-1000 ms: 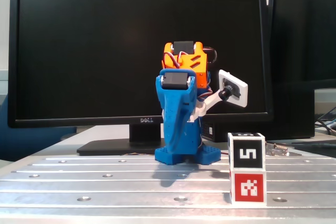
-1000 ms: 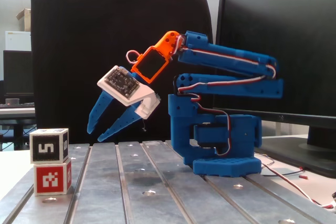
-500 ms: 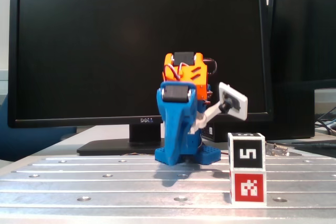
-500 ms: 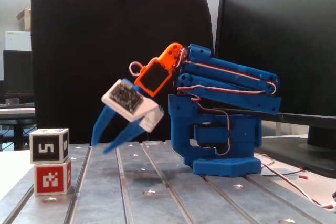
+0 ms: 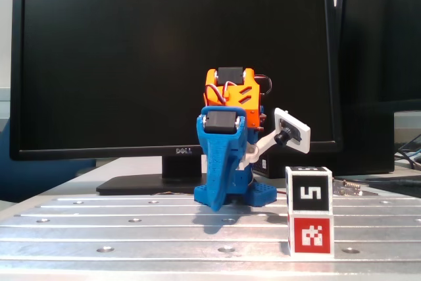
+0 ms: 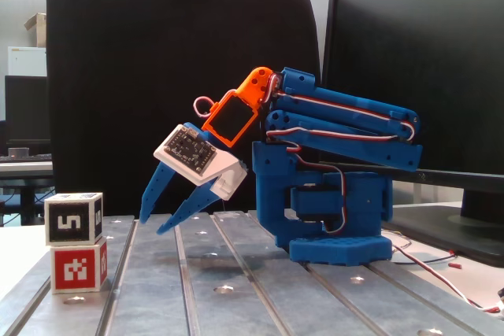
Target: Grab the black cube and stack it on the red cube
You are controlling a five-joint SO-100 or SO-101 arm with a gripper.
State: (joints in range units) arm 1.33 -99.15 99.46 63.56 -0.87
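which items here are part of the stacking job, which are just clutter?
Job: black cube, already sitting on red cube; gripper, open, holding nothing.
Clutter: Dell monitor, black chair back, small metal part behind the cubes.

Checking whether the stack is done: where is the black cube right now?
The black cube sits squarely on top of the red cube, at the left edge of the metal table in this fixed view, apart from the gripper.
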